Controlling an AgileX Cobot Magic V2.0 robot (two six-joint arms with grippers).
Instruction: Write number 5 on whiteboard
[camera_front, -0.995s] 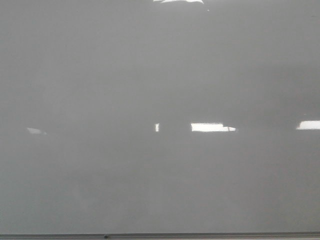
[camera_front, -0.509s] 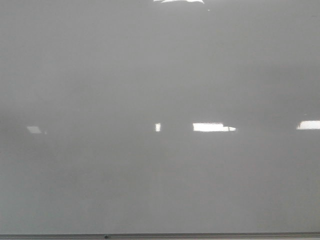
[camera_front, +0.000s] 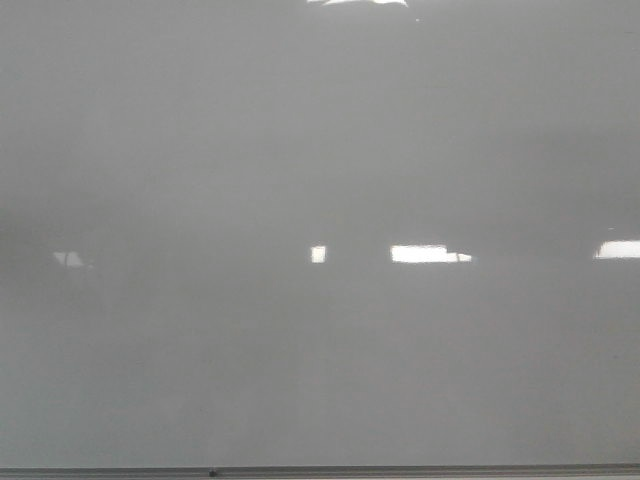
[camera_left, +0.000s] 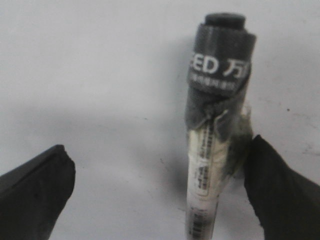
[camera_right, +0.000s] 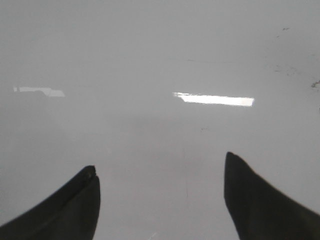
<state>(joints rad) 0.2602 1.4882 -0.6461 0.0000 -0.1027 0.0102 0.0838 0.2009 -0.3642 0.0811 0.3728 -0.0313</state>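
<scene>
Left gripper (camera_left: 155, 185) jaws spread wide; a marker (camera_left: 215, 125) rests against one finger only, not clamped, cap end up in the wrist view. Right gripper (camera_right: 160, 195) wide open, empty, over the bare board. No 5 visible on it.

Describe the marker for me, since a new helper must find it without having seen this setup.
Start at the whiteboard, the pale glossy surface behind everything. In the left wrist view, the left end effector has two dark fingers; the marker stands between them, against one finger. It is the only pen here: dark cap with white lettering, pale labelled barrel wrapped in tape.
</scene>
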